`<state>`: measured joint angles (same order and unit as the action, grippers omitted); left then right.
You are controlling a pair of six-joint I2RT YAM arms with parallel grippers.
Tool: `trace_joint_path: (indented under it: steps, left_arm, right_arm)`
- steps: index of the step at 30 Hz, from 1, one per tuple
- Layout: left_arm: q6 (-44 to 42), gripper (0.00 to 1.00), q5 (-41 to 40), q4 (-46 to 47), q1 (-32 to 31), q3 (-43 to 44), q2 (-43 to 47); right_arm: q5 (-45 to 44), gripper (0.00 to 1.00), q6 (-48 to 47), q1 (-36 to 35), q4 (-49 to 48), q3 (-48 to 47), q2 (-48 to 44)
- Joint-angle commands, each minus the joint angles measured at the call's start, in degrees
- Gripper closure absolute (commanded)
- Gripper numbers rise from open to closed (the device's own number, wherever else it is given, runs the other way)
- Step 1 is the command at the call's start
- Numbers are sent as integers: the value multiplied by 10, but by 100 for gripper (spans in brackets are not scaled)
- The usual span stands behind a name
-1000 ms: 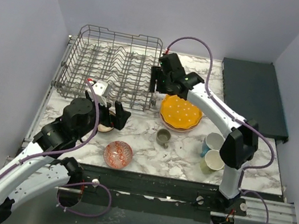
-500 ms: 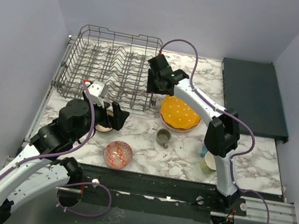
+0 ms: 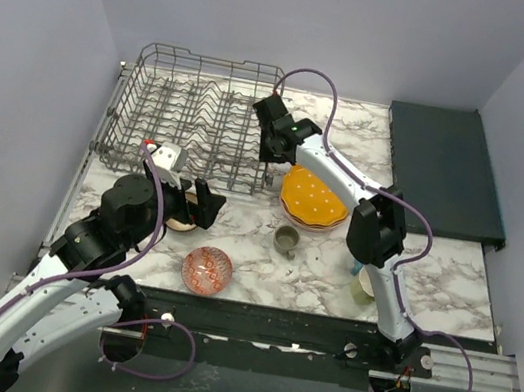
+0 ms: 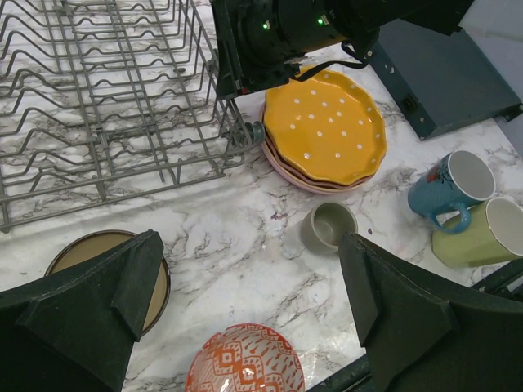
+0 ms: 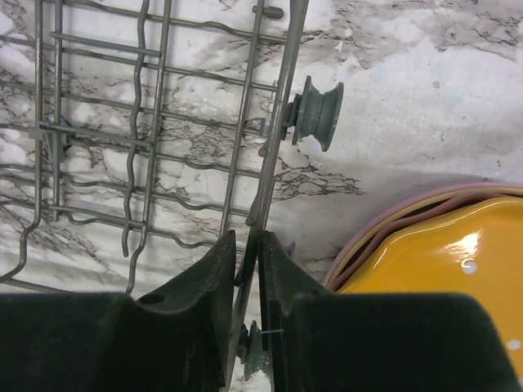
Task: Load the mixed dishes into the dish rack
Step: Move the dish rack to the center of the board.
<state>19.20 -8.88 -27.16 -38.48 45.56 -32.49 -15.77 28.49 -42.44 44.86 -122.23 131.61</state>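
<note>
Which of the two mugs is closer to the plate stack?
The blue mug with the white interior; the yellow-green mug beside it sits farther from the orange white-dotted plate topping the stack.

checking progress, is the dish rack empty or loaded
Empty. The top view shows only bare tines in the dish rack; the orange plate, red-patterned bowl and grey cup sit on the table outside it.

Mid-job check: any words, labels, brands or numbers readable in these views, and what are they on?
No readable text in any view.
orange plate: white dots only, no letters.
red-patterned bowl: ornament only, no letters.
blue mug: a small reddish mark, too blurred to read.
dish rack: bare wire, no label seen.
</note>
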Motion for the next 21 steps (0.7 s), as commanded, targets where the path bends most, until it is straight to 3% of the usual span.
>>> trace_joint_path:
  steps: [1, 6, 21]
  left_arm:
    - [-1, 1, -7, -6, 0, -7, 4]
    - [-1, 1, -9, -5, 0, -8, 2]
    - [-2, 1, -15, -6, 0, -9, -7]
  right_arm:
    - [-20, 85, -15, -4, 19, -16, 15]
    - [-45, 100, -36, -4, 19, -15, 15]
    - [-23, 100, -197, 5, -56, 57, -35]
